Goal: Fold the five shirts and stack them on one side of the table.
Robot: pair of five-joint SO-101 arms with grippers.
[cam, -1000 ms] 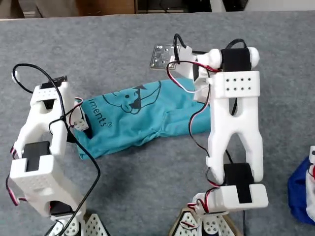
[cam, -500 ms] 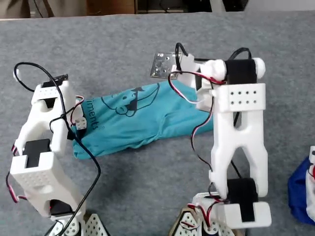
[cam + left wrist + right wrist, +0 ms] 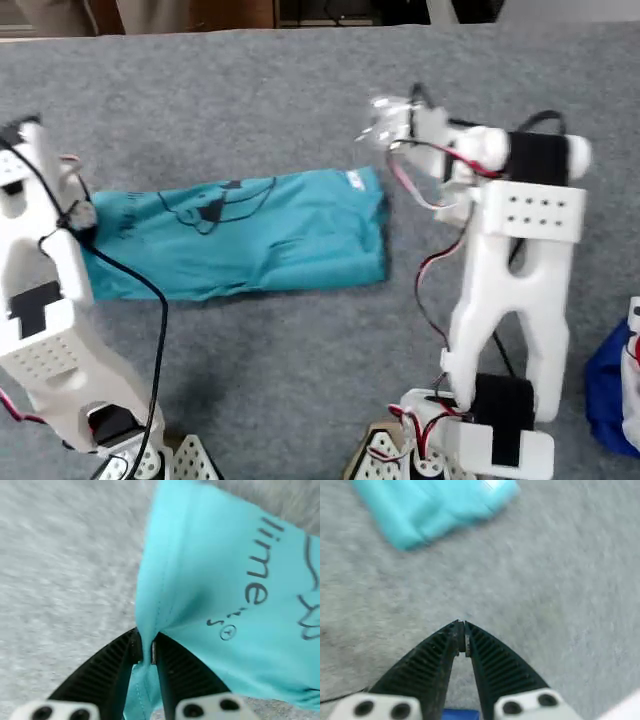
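Note:
A teal shirt (image 3: 250, 235) with dark print lies folded into a long band across the grey table (image 3: 250, 90). My left gripper (image 3: 84, 216) is at its left end, shut on a pinch of the teal shirt (image 3: 225, 570) at the hem; the left gripper (image 3: 145, 652) has the cloth between its fingertips. My right gripper (image 3: 385, 118) hovers just beyond the band's far right corner, apart from it. In the right wrist view the right gripper (image 3: 460, 630) is shut with nothing in it over bare table, and the teal shirt (image 3: 430, 505) lies ahead of it.
A dark blue cloth (image 3: 610, 390) with something white beside it lies at the table's right edge. The table's far edge (image 3: 300, 27) runs along the back, with furniture behind it. Bare grey cloth lies in front of the shirt between the two arm bases.
The left arm has swung left, dragging the shirt with it and pulling it out straight and flatter. The right arm has shifted right, and its gripper is now off the shirt's right end.

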